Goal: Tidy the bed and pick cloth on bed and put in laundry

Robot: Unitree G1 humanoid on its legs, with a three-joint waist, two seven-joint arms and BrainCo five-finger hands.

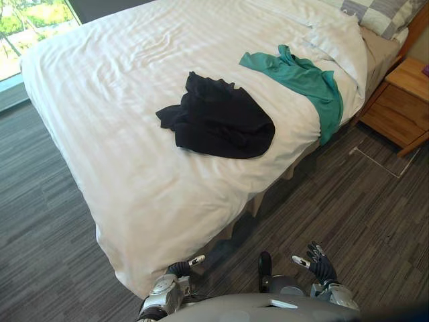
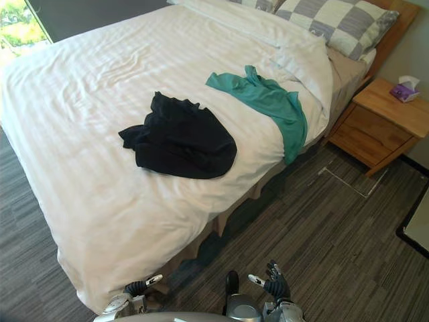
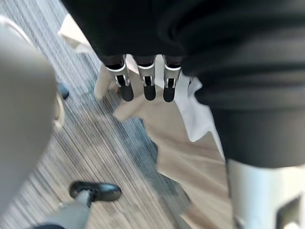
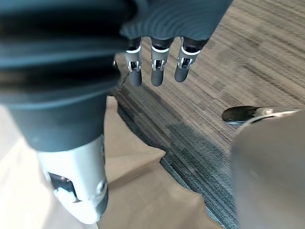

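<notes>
Both hands hang low at the bottom of the frame, over the floor (image 1: 335, 201): the left hand (image 1: 179, 270) just beside the bed's (image 1: 134, 194) drooping corner, the right hand (image 1: 319, 263) further right. The left fingers (image 3: 149, 88) are straight and empty, and so are the right fingers (image 4: 157, 71) (nothing held on either side). The black cloth (image 1: 218, 122) lies mid-frame on the bed, well apart and up-frame of the left hand, its long axis running left to lower right. The teal cloth (image 1: 303, 77) sits upper right, its tail draped over the bed's side edge, up-frame of the right hand. Bare floor runs along that edge to the nightstand (image 1: 402, 100), which looks like room to step in.
</notes>
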